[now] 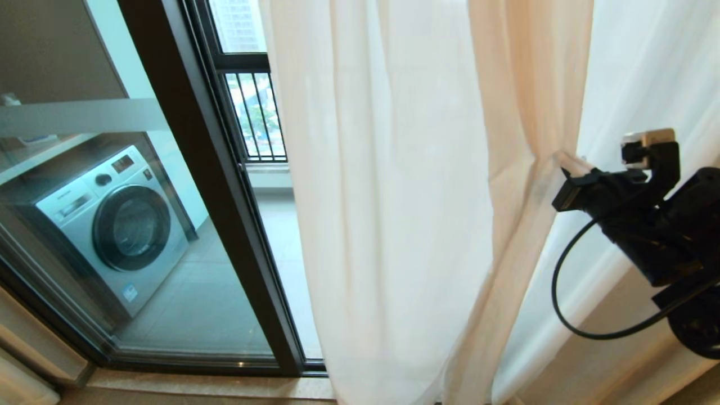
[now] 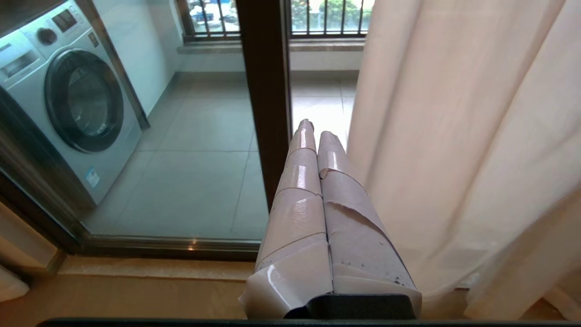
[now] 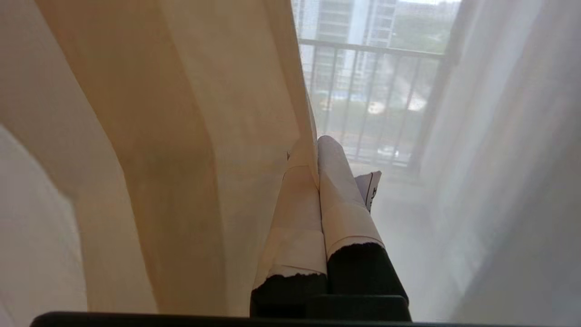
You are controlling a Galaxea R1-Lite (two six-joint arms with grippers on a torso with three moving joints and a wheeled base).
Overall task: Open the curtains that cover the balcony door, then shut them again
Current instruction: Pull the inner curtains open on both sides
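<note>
Right arm: raised at the right of the head view, black body with a looping black cable, reaching leftward into the fabric.
Right tool [image 1: 569, 163]: its tape-wrapped fingers [image 3: 336, 190] are pressed together on the edge of the curtains [image 1: 394, 197], and folds fan out from the pinch point.
Left tool [image 2: 313, 131]: low before the glass, fingers together, holding nothing; glossy pale tape wraps them, torn and wrinkled in places.
Curtains: sheer cream-white cloth in soft vertical folds, hanging over the right part of the balcony door [image 1: 185, 146] and gathered toward the right tool.
Balcony door: clear glass in a dark metal frame, with a frosted horizontal band.
Washing machine [image 1: 112, 225]: silver, with a round dark door, behind the glass on grey floor tiles.
</note>
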